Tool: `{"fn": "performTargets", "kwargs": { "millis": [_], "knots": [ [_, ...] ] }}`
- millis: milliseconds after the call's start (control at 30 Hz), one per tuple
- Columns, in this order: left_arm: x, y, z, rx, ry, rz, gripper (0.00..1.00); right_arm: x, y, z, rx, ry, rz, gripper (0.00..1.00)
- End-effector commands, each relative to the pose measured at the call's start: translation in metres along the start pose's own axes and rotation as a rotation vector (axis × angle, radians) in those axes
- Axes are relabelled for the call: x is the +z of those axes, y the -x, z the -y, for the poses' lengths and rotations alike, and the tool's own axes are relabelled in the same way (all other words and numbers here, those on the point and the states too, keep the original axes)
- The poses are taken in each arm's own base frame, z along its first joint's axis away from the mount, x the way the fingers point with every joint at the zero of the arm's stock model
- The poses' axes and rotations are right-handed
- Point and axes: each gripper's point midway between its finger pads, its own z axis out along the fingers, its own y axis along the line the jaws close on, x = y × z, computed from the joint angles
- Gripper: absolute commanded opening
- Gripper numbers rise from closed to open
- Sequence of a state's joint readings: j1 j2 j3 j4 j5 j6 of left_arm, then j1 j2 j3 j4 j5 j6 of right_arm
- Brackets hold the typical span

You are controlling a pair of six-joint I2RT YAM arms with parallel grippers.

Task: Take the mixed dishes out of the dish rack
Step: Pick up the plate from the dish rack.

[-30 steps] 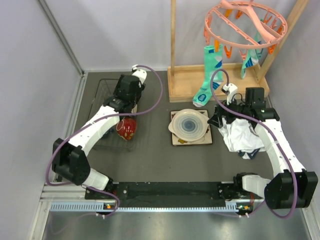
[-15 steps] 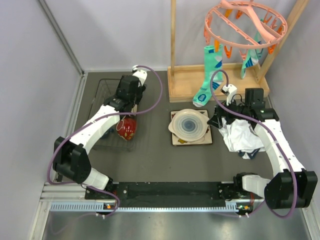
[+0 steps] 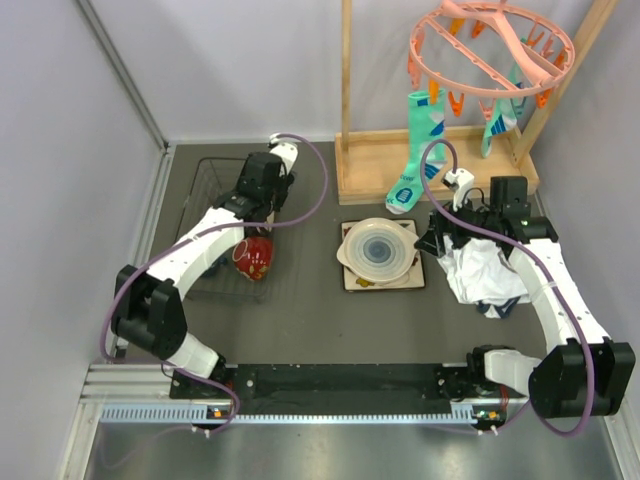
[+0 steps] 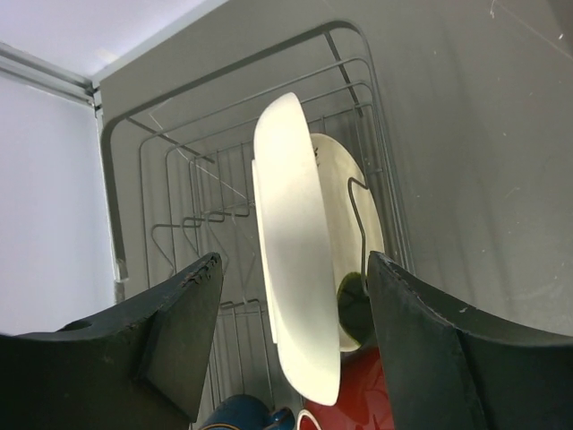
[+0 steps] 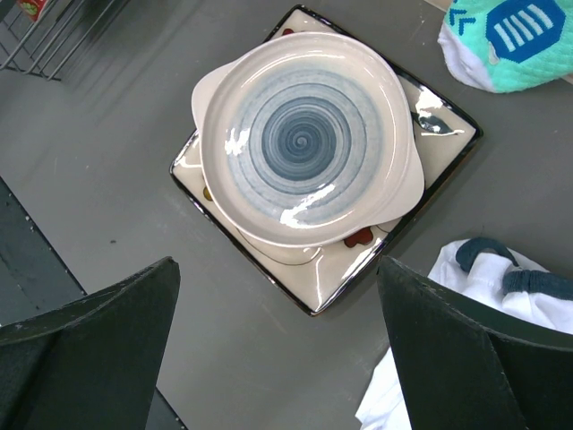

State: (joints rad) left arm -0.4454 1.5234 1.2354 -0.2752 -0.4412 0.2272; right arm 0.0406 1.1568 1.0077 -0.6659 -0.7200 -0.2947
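The black wire dish rack point(image 3: 205, 215) stands at the left; it also shows in the left wrist view point(image 4: 161, 179). Two large cream dishes stand upright in it, one point(image 4: 295, 260) in front of the other point(image 4: 345, 188). A red patterned mug point(image 3: 255, 257) and a dark blue mug point(image 4: 235, 414) sit at its near end. My left gripper point(image 4: 294, 269) is open, its jaws on either side of the front dish's rim. The blue-ringed round plate point(image 5: 309, 134) lies on the square floral plate point(image 5: 358, 269) at the table's middle. My right gripper point(image 5: 277, 269) hangs open above them. No small white bowl shows.
A wooden frame point(image 3: 430, 165) with a pink peg hanger point(image 3: 490, 45) stands at the back right. A teal sock point(image 5: 510, 36) hangs by the plates. Crumpled white cloth point(image 3: 485, 270) lies under my right arm. A grey wall runs along the left.
My left arm has shifted slightly right over the rack. The right arm and the plates have not moved.
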Motion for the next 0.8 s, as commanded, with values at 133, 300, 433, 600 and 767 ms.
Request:
{"fn": "performTargets", "kwargs": {
  "millis": [133,300,433,600,767],
  "knots": [
    [0.014,0.003,-0.01,-0.033,0.027,0.026,0.7,-0.002,0.007,0.002,-0.036,0.0,0.034,0.91],
    [0.023,-0.003,-0.023,-0.05,0.049,0.005,0.7,-0.003,0.007,0.001,-0.036,0.001,0.034,0.91],
    [0.027,-0.006,-0.034,-0.068,0.061,-0.001,0.7,-0.003,0.006,0.001,-0.036,0.003,0.034,0.91],
    [0.027,-0.008,-0.043,-0.09,0.063,-0.002,0.7,-0.002,0.006,0.0,-0.037,0.006,0.033,0.91],
    [0.027,-0.01,-0.046,-0.109,0.069,-0.004,0.67,-0.002,0.006,0.0,-0.038,0.007,0.033,0.91]
  ]
}}
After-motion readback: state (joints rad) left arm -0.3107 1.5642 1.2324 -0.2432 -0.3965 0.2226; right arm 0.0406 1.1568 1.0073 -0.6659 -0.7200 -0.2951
